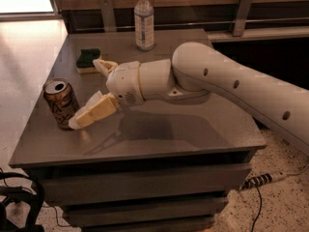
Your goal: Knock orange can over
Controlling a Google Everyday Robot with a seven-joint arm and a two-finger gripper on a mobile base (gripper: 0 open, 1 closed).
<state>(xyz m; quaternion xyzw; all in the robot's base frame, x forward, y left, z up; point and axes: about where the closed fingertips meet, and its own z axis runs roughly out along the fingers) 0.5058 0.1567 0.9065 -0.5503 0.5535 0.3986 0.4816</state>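
Observation:
The orange can stands upright near the left edge of the grey table, its silver pull-tab top facing up. My gripper is just to the right of the can, and its jaws are open. The lower finger slants down to the left, and its tip reaches the can's lower right side. The upper finger points toward the sponge, away from the can. Nothing is held.
A clear plastic bottle stands at the table's back edge. A green-and-yellow sponge lies at the back left, just behind the gripper. The table's left edge is close beside the can. A power strip lies on the floor to the right.

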